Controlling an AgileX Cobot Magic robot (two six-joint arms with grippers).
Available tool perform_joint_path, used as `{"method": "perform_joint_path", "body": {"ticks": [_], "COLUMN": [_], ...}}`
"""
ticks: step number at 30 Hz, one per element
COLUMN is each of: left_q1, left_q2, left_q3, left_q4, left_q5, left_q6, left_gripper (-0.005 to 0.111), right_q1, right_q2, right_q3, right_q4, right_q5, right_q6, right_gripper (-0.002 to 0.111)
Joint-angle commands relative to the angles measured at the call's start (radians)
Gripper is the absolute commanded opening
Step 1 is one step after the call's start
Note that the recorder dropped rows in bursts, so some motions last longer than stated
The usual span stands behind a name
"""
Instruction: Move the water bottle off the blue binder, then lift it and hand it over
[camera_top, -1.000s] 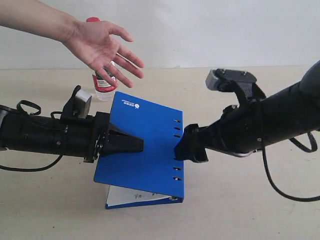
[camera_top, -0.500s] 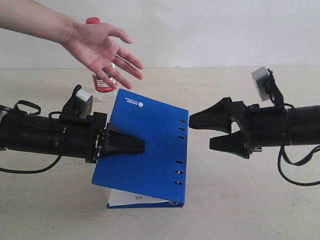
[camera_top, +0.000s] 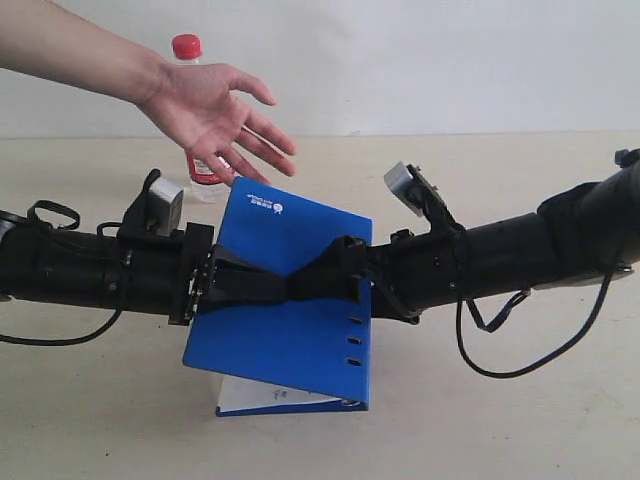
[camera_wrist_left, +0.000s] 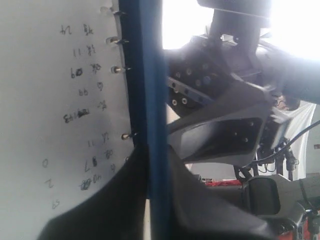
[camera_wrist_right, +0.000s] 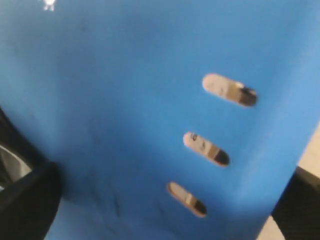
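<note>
The water bottle stands upright on the table at the back left, off the binder and partly behind a person's open hand. The blue binder has its cover raised off the white pages. My left gripper is shut on the cover's left edge. In the left wrist view that edge runs between the two dark fingers. My right gripper reaches in from the right, open, over the cover beside the ring slots; it holds nothing.
The person's bare forearm comes in from the upper left above the bottle. Both arms' black cables trail on the beige table. A pale wall closes the back.
The right gripper has swung in from the right and now lies over the binder cover. The hand has shifted slightly, uncovering more of the bottle's cap. The left gripper still holds the raised cover.
</note>
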Motion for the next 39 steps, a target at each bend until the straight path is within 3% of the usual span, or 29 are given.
{"method": "perform_joint_path", "body": {"ticks": [1, 11, 29, 32, 34, 36, 39], "left_q1": [-0.001, -0.001, -0.001, -0.001, -0.001, -0.001, -0.001], "left_q2": [-0.013, -0.013, -0.013, -0.013, -0.013, -0.013, -0.013], "left_q3": [0.000, 0.000, 0.000, 0.000, 0.000, 0.000, 0.000], "left_q4": [-0.021, -0.021, -0.021, -0.019, -0.017, -0.007, 0.025], "left_q5": [0.054, 0.054, 0.054, 0.054, 0.054, 0.054, 0.054], "left_q6": [0.013, 0.013, 0.015, 0.015, 0.015, 0.015, 0.013], "left_gripper": [0.004, 0.004, 0.004, 0.004, 0.004, 0.004, 0.007], "right_q1": [0.014, 0.016, 0.023, 0.041, 0.047, 0.047, 0.047], "right_q2": [-0.004, -0.004, -0.004, -0.004, -0.004, -0.004, -0.004], "right_q3": [-0.025, -0.025, -0.025, -0.025, -0.026, -0.028, -0.034], "right_q4": [0.002, 0.002, 0.002, 0.002, 0.002, 0.002, 0.002], "right_q5": [0.058, 0.077, 0.035, -0.028, -0.043, -0.041, -0.036], "right_q6": [0.016, -0.052, 0.017, 0.034, 0.034, 0.031, 0.035], "right_gripper": [0.105, 0.105, 0.101, 0.079, 0.043, -0.001, 0.001]}}
